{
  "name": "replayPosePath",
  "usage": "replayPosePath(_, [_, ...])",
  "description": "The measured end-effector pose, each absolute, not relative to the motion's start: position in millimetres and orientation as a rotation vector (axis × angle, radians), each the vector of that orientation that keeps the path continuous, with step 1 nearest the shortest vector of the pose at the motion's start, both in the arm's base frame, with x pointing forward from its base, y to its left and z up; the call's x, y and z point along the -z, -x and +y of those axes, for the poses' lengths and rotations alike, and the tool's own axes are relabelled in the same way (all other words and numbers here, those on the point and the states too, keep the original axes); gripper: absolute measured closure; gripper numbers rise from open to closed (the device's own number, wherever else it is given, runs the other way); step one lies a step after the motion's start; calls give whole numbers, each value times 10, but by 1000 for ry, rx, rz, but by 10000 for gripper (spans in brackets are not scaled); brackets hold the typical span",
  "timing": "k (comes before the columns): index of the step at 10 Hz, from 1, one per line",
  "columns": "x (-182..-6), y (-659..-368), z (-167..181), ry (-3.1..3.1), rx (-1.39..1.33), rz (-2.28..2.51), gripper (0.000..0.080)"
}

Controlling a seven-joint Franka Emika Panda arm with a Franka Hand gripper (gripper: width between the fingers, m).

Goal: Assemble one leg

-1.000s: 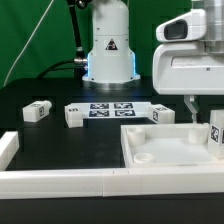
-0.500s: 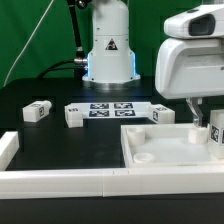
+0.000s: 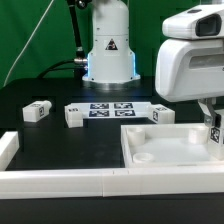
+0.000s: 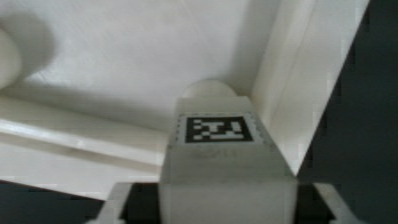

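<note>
My gripper (image 3: 212, 126) is at the exterior view's right, over the right corner of the large white panel (image 3: 160, 146). It is shut on a leg (image 3: 216, 134), a stubby white post with a square tag, held upright with its lower end at the panel's corner. In the wrist view the leg (image 4: 221, 135) runs out from between the dark pads of my gripper (image 4: 221, 198) to the panel (image 4: 107, 60), close to its raised side wall. Three more legs lie on the black table: one far off (image 3: 37, 111), one (image 3: 73, 116) and one (image 3: 163, 113) beside the marker board.
The marker board (image 3: 112, 110) lies flat in front of the robot base (image 3: 110, 55). A white raised rim (image 3: 60, 181) runs along the table's front, with a short upright piece (image 3: 8, 147) at the exterior view's left.
My hand has turned in place and its visible finger has swung closer to the leg. The leg has stayed at the panel's corner.
</note>
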State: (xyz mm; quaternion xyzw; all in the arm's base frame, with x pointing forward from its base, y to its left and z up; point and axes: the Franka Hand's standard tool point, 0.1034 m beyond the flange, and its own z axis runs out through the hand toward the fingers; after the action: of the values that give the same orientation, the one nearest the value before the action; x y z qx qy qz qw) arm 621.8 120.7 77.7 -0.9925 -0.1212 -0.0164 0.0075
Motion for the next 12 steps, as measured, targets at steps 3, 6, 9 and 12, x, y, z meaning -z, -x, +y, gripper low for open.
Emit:
replayPosePath(3, [-772, -6216, 1193, 3089, 37, 134, 508])
replayPosePath(6, [-765, -6208, 1185, 2963, 17, 851, 508])
replayPosePath(9, [-757, -6208, 1192, 2731, 14, 1413, 507])
replayPosePath(12, [-760, -6214, 1207, 2419, 11, 1883, 507])
